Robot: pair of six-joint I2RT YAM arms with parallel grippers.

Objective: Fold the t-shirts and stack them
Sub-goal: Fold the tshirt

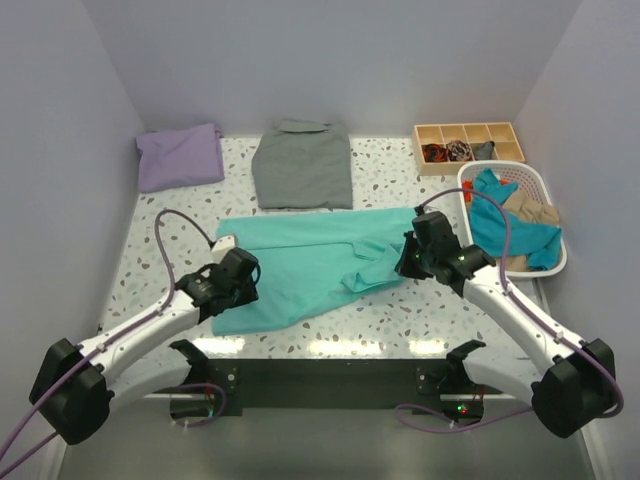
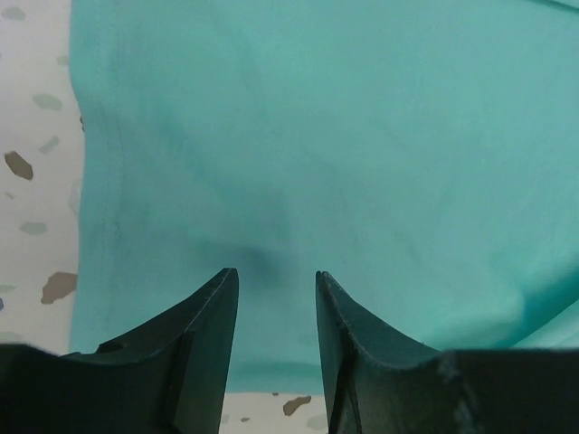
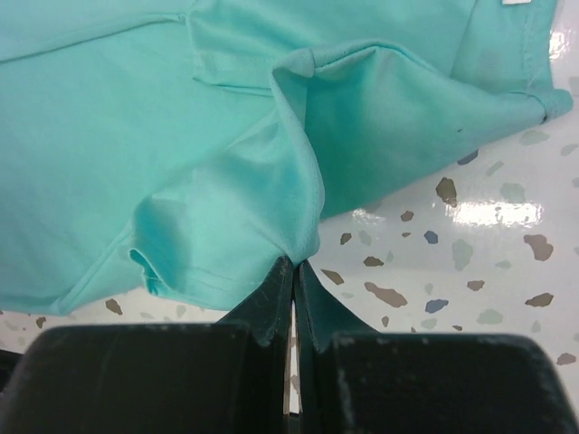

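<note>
- The speckled table [image 1: 400,312] carries everything.
- The turquoise t-shirt [image 1: 300,262] lies spread across the middle of the table, and its right part is bunched into folds.
- A white basket [image 1: 500,169] at the right edge holds blue and tan clothes.
- A grey shirt [image 1: 302,165] lies folded at the back, just behind the turquoise one.
- The lavender t-shirt [image 1: 180,157] lies folded in the back left corner, well apart from the others.
- A wooden compartment box [image 1: 508,151] behind the basket holds small dark items.
- My right gripper [image 3: 294,271] is pinched tight on a raised fold of the turquoise t-shirt.
- My left gripper [image 2: 276,276] has its fingers spread narrowly over the shirt's left part, with the cloth below them.
- A white label [image 3: 516,3] shows at the frame edge, too cropped to read.
</note>
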